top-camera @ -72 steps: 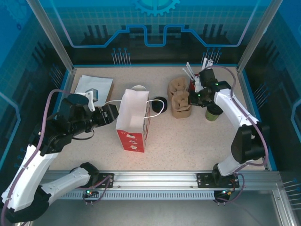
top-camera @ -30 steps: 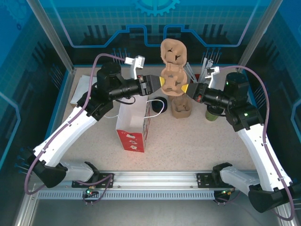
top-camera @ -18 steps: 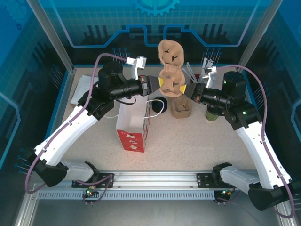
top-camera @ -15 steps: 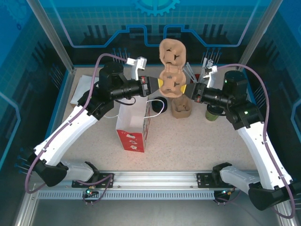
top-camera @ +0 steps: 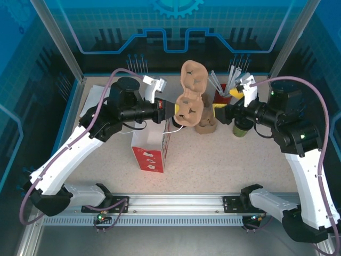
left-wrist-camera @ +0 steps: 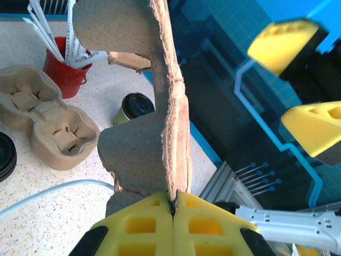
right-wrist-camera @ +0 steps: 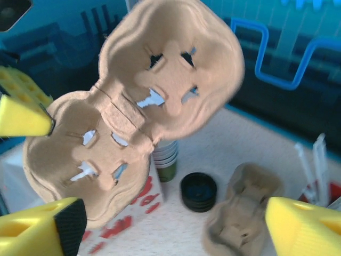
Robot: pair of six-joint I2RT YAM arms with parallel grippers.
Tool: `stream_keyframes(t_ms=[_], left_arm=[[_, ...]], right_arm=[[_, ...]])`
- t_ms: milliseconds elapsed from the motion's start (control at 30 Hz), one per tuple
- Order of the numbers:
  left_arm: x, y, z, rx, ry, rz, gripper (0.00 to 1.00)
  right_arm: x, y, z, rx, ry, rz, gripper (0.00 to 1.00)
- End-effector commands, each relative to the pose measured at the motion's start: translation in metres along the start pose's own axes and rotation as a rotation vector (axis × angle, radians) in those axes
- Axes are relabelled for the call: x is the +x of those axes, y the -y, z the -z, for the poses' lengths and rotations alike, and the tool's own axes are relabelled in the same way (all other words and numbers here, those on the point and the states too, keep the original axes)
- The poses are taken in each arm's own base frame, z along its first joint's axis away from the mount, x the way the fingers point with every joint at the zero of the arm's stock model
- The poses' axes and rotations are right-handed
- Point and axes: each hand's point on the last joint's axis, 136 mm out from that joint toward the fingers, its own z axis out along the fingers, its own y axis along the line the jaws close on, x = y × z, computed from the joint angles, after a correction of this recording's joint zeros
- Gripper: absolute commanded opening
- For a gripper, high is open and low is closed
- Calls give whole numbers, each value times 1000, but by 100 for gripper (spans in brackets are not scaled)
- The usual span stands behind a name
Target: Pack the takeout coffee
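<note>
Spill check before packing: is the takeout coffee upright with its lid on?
Upright, lidded: the takeout coffee stands on the table near the red straw cup, black lid flat on top.

The cardboard carrier point(left-wrist-camera: 138, 154) hides the base of the takeout coffee point(left-wrist-camera: 137, 104).

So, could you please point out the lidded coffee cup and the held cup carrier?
lidded coffee cup point(left-wrist-camera: 137, 104): left wrist view, black lid.
held cup carrier point(right-wrist-camera: 129, 116): right wrist view, narrow middle.
</note>
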Motion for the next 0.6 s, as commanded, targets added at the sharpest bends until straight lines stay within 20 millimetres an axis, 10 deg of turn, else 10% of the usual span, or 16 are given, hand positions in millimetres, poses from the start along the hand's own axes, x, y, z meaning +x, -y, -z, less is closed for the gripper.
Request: stream_keyframes(t_ms=[0, 567], left_arm=[[3, 9, 6, 7, -5, -42, 0], [9, 14, 0, 17, -20, -55, 1]], right_arm=[[-5, -13, -1, -46, -4, 317, 93], [4, -36, -71, -53, -231, 697, 81]])
